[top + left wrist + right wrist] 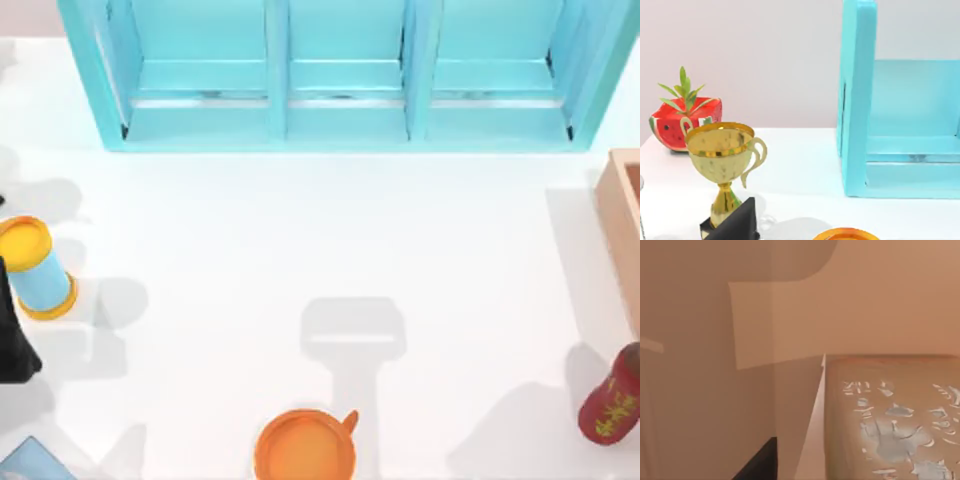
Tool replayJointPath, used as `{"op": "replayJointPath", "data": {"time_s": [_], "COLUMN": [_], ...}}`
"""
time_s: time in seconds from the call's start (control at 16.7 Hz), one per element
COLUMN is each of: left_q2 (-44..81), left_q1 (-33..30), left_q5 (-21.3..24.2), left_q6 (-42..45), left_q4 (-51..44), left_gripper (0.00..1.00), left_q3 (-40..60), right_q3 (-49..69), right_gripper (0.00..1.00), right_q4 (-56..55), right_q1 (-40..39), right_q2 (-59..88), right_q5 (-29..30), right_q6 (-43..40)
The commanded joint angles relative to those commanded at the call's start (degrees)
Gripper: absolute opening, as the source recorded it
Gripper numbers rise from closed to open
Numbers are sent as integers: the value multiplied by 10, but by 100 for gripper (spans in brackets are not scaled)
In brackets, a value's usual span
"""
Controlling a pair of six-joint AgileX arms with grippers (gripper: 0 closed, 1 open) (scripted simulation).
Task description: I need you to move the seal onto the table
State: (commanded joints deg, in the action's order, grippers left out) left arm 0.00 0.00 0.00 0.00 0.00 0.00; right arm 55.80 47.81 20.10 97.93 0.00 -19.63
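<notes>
- Right gripper (757, 466): down among pale wooden walls, close to the seal (890, 420); released or clenched cannot be told.
- Seal: tan-brown block with a flaked white mark on the facing side, seen close up in the right wrist view against the walls of the wooden box (622, 230). Judged to sit inside that box, at the right edge of the top frame. Contact between gripper and seal cannot be told.
- Step in hand, as judged: reach into the box for the grasp. Seal not yet on the tabletop (300, 250).
- Next move, as judged: close squarely on opposite faces of the seal, lift straight up clear of the box walls, carry toward the open middle of the top frame, set down flat.
- Keep clear of the red bottle (612, 405) at lower right and the orange cup (305, 450) at bottom centre.
- Right arm pose, as judged: wrist lowered deep into the box, close against one wall.
- Left gripper (15, 340): parked at the left edge of the top frame, beside the yellow-and-blue can (35, 268); state cannot be told.
</notes>
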Motion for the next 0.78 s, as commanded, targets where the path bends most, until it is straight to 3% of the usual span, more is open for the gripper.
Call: {"op": "replayJointPath", "data": {"time_s": [0.54,0.78], "left_q2": [0,0], "left_q1": [0,0], "left_q5": [0,0], "left_q6": [0,0], "left_q4": [0,0], "left_gripper": [100,100], "left_q3": [0,0], "right_q3": [0,0], "right_gripper": [2,0], "right_q4": [0,0], "right_q1": [0,0], "right_q2": [0,0], "right_q5": [0,0], "right_q6": [0,0]}}
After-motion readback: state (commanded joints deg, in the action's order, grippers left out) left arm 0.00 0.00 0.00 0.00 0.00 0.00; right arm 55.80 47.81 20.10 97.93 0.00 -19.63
